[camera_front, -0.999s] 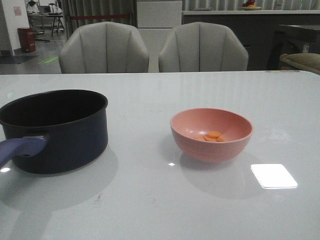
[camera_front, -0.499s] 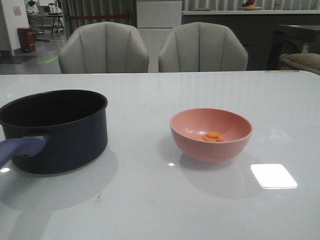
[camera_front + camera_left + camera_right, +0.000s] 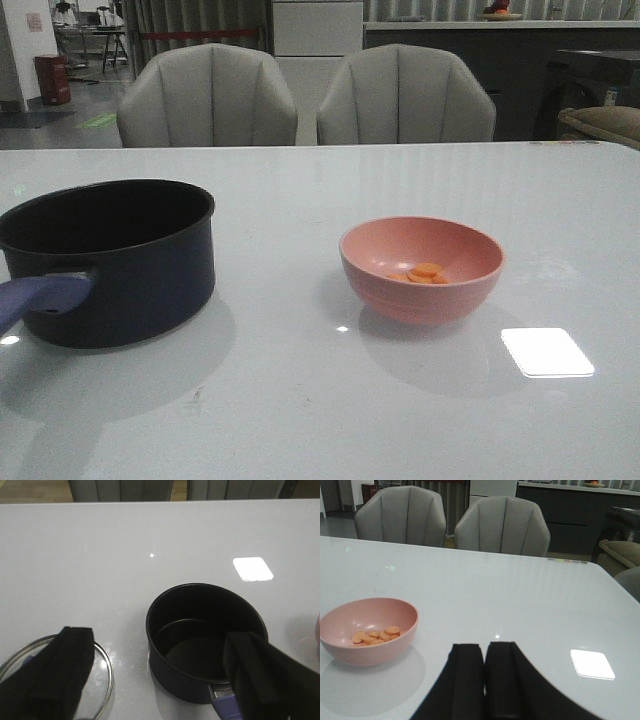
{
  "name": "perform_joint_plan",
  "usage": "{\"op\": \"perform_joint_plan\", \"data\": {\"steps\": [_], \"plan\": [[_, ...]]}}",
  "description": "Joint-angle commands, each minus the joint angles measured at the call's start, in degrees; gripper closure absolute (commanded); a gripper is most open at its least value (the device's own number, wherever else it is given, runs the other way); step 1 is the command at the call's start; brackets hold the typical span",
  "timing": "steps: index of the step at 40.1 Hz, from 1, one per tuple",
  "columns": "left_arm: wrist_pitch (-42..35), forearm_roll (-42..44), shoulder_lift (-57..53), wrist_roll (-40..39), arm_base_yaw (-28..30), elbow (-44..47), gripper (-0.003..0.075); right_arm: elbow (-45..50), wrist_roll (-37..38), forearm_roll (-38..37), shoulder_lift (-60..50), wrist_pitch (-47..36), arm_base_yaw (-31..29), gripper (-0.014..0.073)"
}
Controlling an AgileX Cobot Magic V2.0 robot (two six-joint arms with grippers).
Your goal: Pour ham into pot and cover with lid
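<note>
I'm working at a big glossy white table (image 3: 330, 400) in what looks like a dining area set up inside a showroom or open office — not a lived-in home. Two grey padded chairs (image 3: 208, 96) stand side by side along the far edge of the table. Behind them I see a white cabinet (image 3: 318, 28), long grey curtains (image 3: 195, 22) and a dark counter (image 3: 470, 60) with a dish (image 3: 502, 13) on top. Far off on the left there is a red bin (image 3: 53, 78) on a bare floor, with desks (image 3: 95, 38) beyond. On the right edge sits a cushioned seat (image 3: 620, 550). Cookware on my table — a pot (image 3: 110, 258) and a pink bowl (image 3: 421, 268) — gives it a kitchen feel.
</note>
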Motion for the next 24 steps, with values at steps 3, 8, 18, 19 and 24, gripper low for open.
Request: {"op": "perform_joint_plan", "data": {"steps": [3,8,18,19,24], "plan": [[-6.37,-1.73,-8.24,0.02,-0.43,3.97,0.0158,-0.34,-0.19,-0.57,-1.16,-5.10,-0.30,0.0444],[-8.63,-1.95,-14.61,0.02,-0.43,8.31,0.0158,-0.34,-0.19,-0.57,-1.16,-5.10,-0.30,0.0444],[-16.55,-2.22,-22.33,0.02,-0.43,14.99,0.0158,-0.34,-0.19,-0.57,-1.16,-5.10,-0.30,0.0444],[-16.81,-2.22,-22.62,0.02,-0.43,15.31,0.0158,-0.34,-0.19,-0.57,-1.16,-5.10,-0.30,0.0444],[-16.95,-2.22,-22.84,0.02,-0.43,15.54,0.0158,-0.34,-0.19,-0.57,-1.16,-5.10,-0.30,0.0444]]}}
